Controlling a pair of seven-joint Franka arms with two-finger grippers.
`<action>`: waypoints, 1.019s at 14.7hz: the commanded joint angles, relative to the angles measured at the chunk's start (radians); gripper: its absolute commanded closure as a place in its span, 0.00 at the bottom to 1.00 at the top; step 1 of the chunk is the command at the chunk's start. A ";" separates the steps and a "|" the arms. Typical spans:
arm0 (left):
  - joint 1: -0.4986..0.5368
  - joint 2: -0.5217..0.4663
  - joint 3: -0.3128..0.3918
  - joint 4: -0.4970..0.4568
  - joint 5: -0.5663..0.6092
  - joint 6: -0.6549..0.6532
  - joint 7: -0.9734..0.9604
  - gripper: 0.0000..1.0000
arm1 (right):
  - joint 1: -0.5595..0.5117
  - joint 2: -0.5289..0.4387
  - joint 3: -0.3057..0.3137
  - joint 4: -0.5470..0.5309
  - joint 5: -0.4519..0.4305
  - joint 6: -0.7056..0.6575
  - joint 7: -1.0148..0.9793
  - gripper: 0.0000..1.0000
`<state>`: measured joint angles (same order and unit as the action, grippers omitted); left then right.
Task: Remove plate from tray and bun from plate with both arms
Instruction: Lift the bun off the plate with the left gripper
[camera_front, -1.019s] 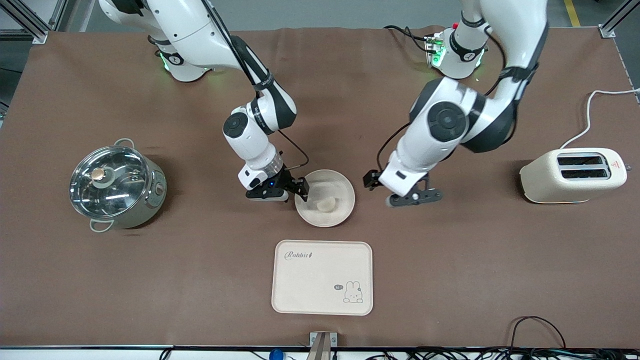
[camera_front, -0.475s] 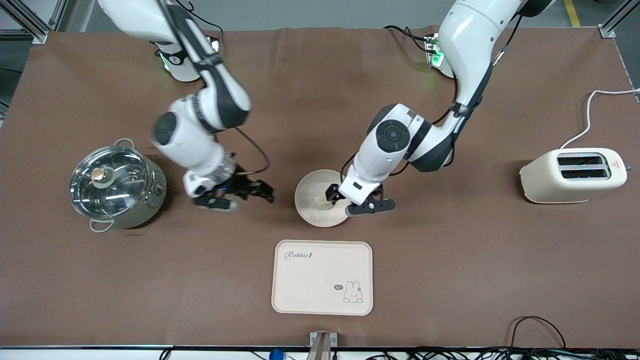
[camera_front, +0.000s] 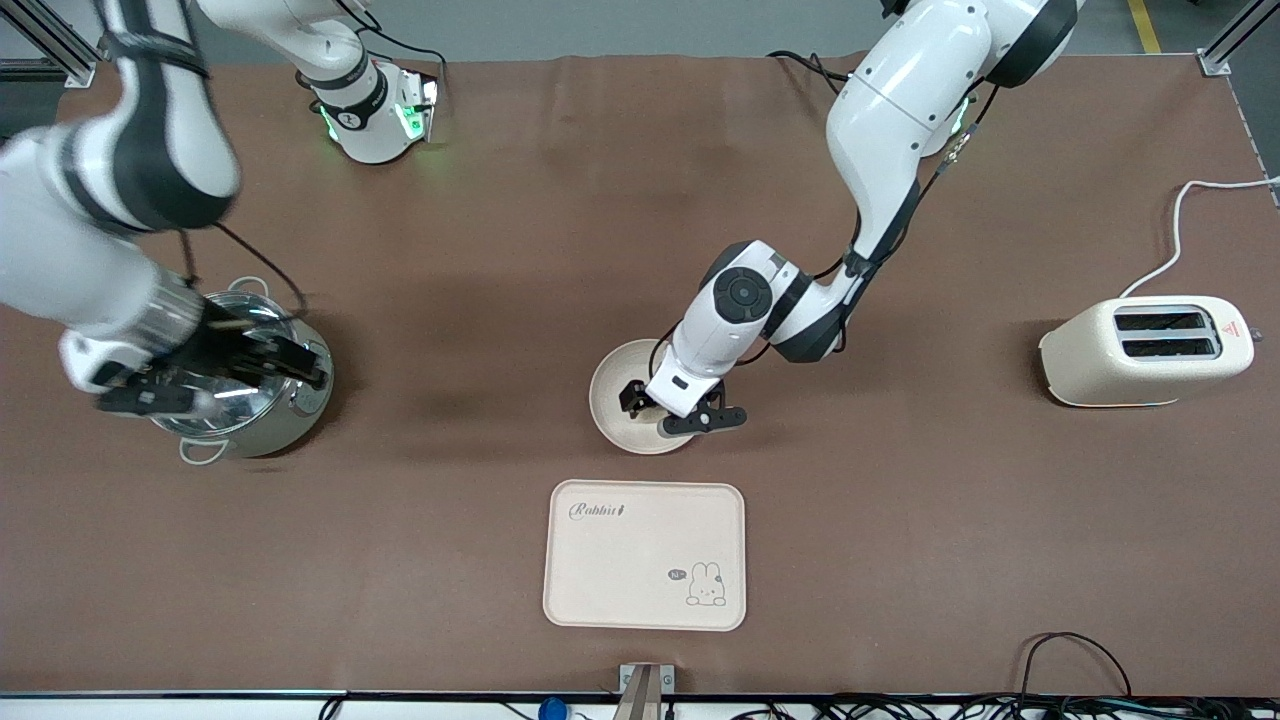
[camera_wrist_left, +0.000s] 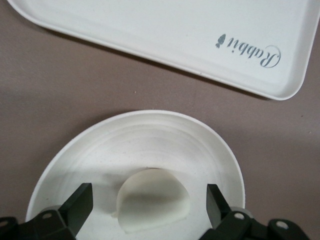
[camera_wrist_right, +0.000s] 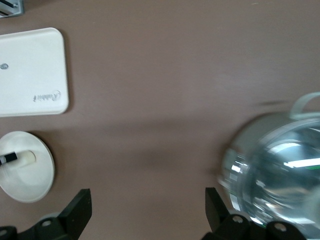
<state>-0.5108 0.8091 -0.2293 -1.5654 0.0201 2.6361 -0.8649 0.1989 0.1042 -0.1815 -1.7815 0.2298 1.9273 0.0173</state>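
Observation:
The round cream plate (camera_front: 612, 385) lies mid-table, a little farther from the front camera than the rabbit tray. In the left wrist view the pale bun (camera_wrist_left: 152, 200) rests in the plate (camera_wrist_left: 150, 135). My left gripper (camera_front: 665, 408) hangs low over the plate, open, with one black finger (camera_wrist_left: 80, 205) on each side of the bun and a gap to each. In the front view that hand covers the bun. My right gripper (camera_front: 300, 365) is open and holds nothing, up over the pot at the right arm's end of the table.
A steel pot with a glass lid (camera_front: 270, 425) stands under the right hand. The rectangular rabbit tray (camera_front: 645, 555) lies near the front edge, just past the plate. A cream toaster (camera_front: 1145, 350) with its cord stands at the left arm's end.
The right gripper has left the plate and swung over to the pot. The left gripper has come in over the plate and now straddles the bun. The plate and bun have stayed put.

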 joint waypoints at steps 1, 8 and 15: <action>-0.032 0.007 0.013 0.027 0.023 0.008 -0.028 0.00 | -0.067 -0.099 0.011 0.060 -0.097 -0.195 -0.036 0.00; -0.034 0.021 0.015 0.024 0.024 0.027 -0.040 0.66 | -0.117 -0.218 0.025 0.165 -0.260 -0.402 -0.042 0.00; -0.029 0.015 0.015 0.022 0.024 0.050 -0.043 1.00 | -0.139 -0.210 0.062 0.165 -0.250 -0.381 -0.046 0.00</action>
<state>-0.5368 0.8296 -0.2232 -1.5499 0.0201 2.6834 -0.8822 0.0805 -0.0987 -0.1409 -1.6096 -0.0110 1.5376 -0.0215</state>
